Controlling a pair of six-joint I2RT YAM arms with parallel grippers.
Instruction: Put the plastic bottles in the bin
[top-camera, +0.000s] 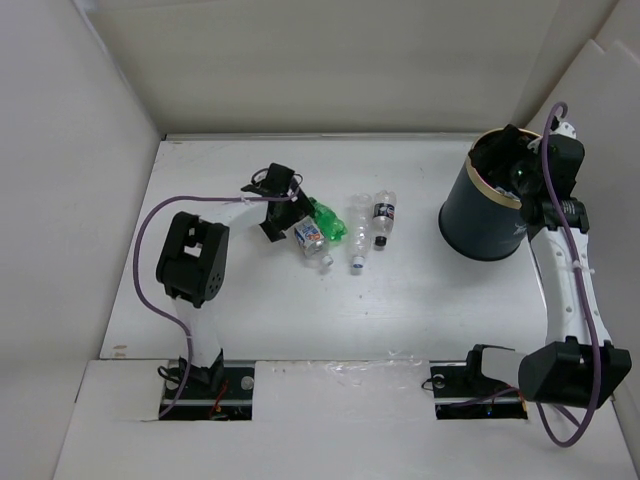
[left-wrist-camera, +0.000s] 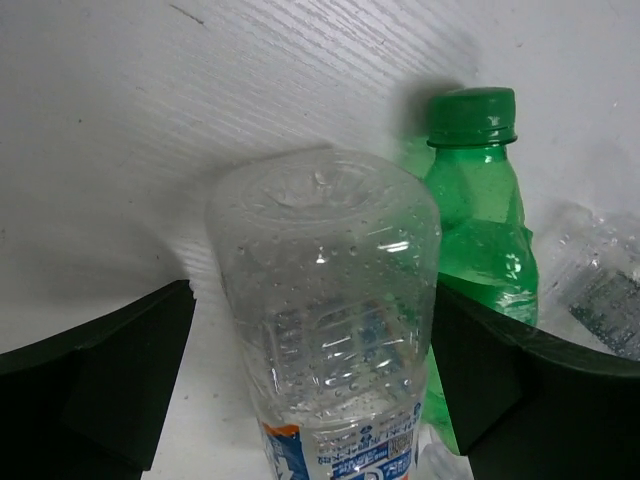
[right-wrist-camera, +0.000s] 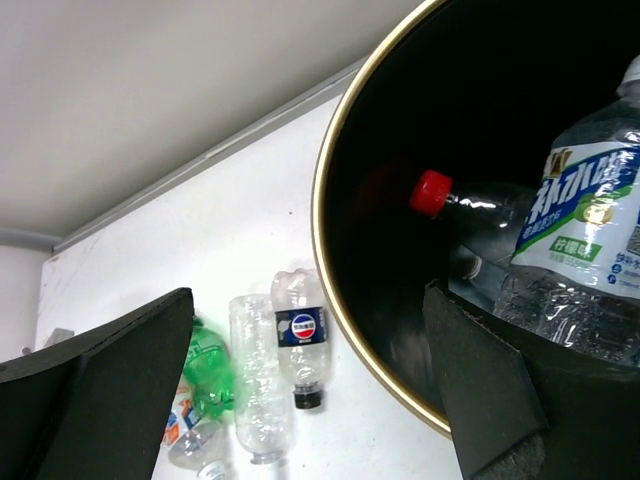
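My left gripper (top-camera: 283, 212) is down at the table (top-camera: 250, 320), at the left end of a small cluster of bottles. Its jaws are spread wide, one on each side of a clear bottle with the blue and orange label (left-wrist-camera: 325, 330), which lies lengthwise between them with its dimpled base pointing away from my wrist. The left finger stands apart from it and the right finger is just beside it; I am not squeezing it. Right next to that bottle lies the green bottle (left-wrist-camera: 480, 230), cap on and its body dented. Further right on the table are a crumpled clear bottle (top-camera: 358, 235) and, beside it, a bottle with the dark label (top-camera: 383, 215) and a black cap. These four lie on the table, well apart from the bin.

The bin (top-camera: 480, 225) stands at the far right of the table, with its gold rim up. My right gripper (top-camera: 520, 165) hangs over its mouth, jaws wide apart with nothing between them. Inside the black interior I see a red-capped bottle (right-wrist-camera: 470, 210) and a bottle with the white and green label (right-wrist-camera: 585, 240).
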